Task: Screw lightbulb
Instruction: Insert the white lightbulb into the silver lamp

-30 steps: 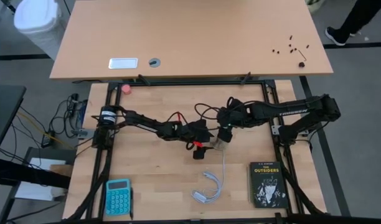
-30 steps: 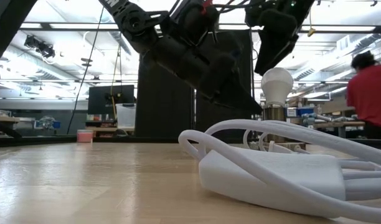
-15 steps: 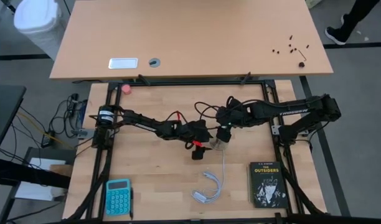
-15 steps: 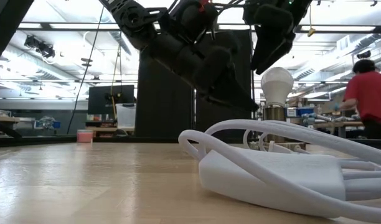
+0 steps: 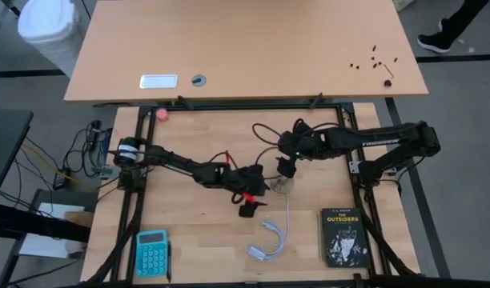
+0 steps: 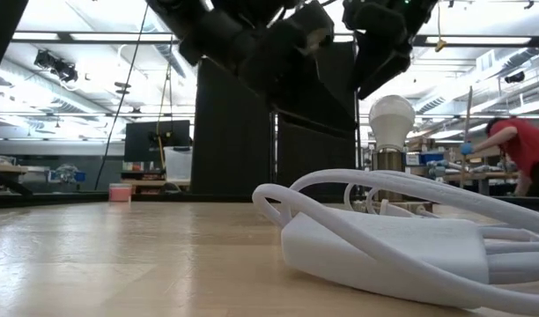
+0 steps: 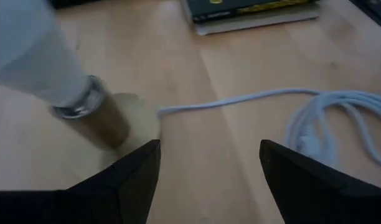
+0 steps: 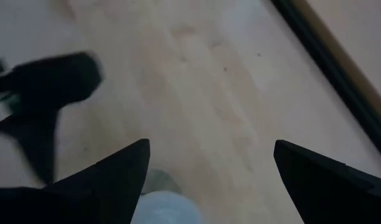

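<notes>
Lightbulb (image 6: 391,117) stands upright in its metal socket (image 6: 389,160) near table center, nothing touching it. Right gripper (image 5: 287,166) hangs just above at the bulb's 12 o'clock, fingers spread wide, empty. Left gripper (image 5: 247,210) sits at the bulb's 8 o'clock, jaws apart w/ nothing held; white cord (image 5: 267,244) coiled at 6 o'clock.

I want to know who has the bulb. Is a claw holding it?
No. Both the left gripper and the right gripper are open and empty; the bulb stands alone.
</notes>
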Robot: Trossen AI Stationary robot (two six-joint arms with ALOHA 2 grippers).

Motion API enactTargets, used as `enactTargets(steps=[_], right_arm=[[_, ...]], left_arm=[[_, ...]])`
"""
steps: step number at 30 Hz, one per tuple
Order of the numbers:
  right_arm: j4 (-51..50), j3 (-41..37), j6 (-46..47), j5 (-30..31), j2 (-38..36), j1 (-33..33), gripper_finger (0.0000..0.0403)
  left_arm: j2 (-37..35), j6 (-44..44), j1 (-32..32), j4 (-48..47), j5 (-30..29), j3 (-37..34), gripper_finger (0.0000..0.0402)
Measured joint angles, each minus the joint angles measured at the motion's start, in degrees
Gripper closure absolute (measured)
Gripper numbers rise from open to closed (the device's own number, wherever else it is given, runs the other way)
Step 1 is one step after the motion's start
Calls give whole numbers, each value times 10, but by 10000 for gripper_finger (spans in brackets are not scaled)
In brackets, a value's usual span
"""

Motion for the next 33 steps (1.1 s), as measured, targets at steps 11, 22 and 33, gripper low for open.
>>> enactTargets(steps=[11, 22, 33], right_arm=[[-61, 38, 0, 64, -49, -18, 49], [-150, 16, 138, 133, -150, 81, 66], [-120, -106, 236, 199, -162, 196, 71]], left_arm=[[0, 17, -19, -6, -77, -9, 122], [1, 20, 23, 313, -78, -147, 122], [43, -33, 45, 417, -77, -175, 122]])
